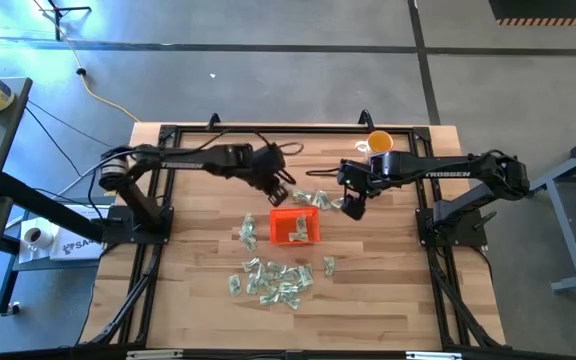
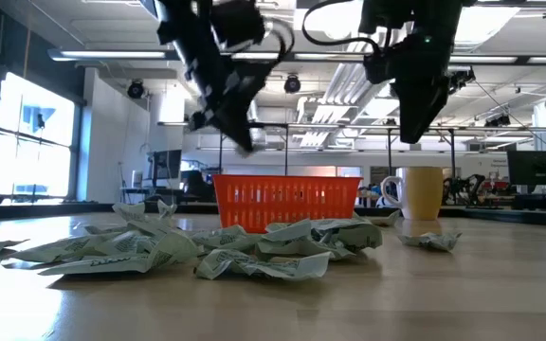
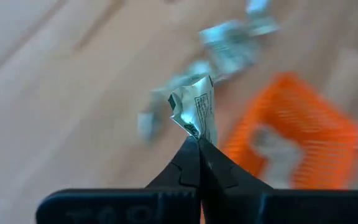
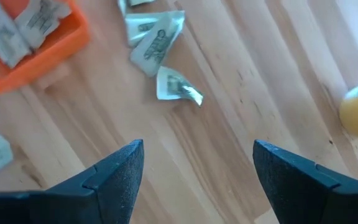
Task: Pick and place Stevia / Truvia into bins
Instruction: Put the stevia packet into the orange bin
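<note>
Start with the wooden table (image 1: 388,290): the orange tray (image 1: 295,228) sits near its middle, and everything below is placed from that tray. The biggest heap of sweetener packets (image 1: 271,280) lies on the near side of the tray, well apart from it, with one stray bunch (image 1: 249,232) just beside the tray's left edge and a few more (image 1: 311,198) just beyond its far edge. At least a couple of packets already lie inside the tray, as the right wrist view shows. A yellow cup (image 1: 380,144) stands well beyond the tray toward the far right.

Your left gripper (image 1: 276,193) hangs above the table just beyond the tray's far left corner, and its fingers are pinched tight on one crumpled packet (image 3: 195,111); the left wrist view shows the tray lying just to the right of it. So the step in hand looks like the carry: one packet is lifted and not yet over the tray.

Your right gripper (image 1: 351,205) hovers just off the tray's right side, fingers spread wide and empty, with loose packets (image 4: 178,87) on the wood ahead of it.

Next, you'd want to bring the left gripper over the tray's middle, low enough that the light paper won't drift, then let go. Keep the right arm clear of that path.
</note>
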### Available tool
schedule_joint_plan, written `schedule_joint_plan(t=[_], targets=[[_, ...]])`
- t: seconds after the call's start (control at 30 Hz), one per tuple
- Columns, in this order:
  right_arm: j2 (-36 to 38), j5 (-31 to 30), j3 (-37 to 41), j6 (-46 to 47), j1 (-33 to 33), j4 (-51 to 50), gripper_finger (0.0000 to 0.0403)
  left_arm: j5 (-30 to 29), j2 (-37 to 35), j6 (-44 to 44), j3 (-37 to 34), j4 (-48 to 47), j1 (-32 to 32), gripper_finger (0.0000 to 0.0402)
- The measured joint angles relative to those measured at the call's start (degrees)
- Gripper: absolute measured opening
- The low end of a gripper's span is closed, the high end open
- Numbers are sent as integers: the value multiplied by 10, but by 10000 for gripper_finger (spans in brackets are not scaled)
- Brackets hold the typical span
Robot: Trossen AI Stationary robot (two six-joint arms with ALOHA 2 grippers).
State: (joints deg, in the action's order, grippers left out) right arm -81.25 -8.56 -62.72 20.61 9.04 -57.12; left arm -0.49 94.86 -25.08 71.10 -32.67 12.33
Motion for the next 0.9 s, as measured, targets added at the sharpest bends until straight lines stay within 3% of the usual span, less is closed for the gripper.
schedule_joint_plan(t=[0.23, 0.37, 0.5, 0.63, 0.73, 0.9], targets=[[0, 14, 46, -107, 4, 53, 291, 31, 29, -40, 4, 49, -83, 30], [0, 58, 109, -137, 10, 105, 291, 12, 45, -80, 4, 71, -112, 108], [0, 42, 155, -190, 6, 138, 291, 11, 48, -86, 4, 64, -121, 197], [0, 31, 180, -286, 6, 219, 291, 30, 48, -84, 5, 44, -124, 254], [0, 14, 196, -356, 14, 300, 291, 39, 42, -100, 5, 3, -128, 267], [-34, 41, 196, -361, 48, 332, 287, -6, 12, -116, 5, -68, -154, 247]])
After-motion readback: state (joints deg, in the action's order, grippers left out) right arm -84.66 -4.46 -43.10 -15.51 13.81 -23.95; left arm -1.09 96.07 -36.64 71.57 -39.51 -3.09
